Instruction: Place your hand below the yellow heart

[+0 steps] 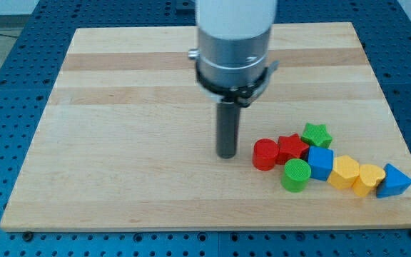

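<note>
With no gripper to open or close, my tip (pixel 227 154) is resting left of the red cylinder (pixel 265 154), needing to skirt the cluster toward the view's bottom, below the yellow heart (pixel 369 178).

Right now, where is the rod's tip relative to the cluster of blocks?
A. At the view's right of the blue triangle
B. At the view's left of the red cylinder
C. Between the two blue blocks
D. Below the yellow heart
B: my tip stands just left of the red cylinder, well away from the yellow heart.
</note>
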### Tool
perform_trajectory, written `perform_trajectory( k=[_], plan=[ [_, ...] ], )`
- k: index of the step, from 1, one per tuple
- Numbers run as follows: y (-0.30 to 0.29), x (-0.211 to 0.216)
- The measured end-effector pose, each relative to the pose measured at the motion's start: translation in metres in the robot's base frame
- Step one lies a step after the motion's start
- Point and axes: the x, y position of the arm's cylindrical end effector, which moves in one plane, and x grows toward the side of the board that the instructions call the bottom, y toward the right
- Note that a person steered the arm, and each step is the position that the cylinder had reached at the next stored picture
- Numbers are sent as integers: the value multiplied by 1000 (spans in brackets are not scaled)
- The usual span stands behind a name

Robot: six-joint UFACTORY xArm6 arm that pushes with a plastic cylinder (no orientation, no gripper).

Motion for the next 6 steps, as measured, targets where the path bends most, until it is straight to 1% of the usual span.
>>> perform_trajectory(
  k=[1,2,3,4,6],
  plan=[
    [-11,51],
    [15,100],
    [26,101],
    [89,101],
    [240,100]
  ],
)
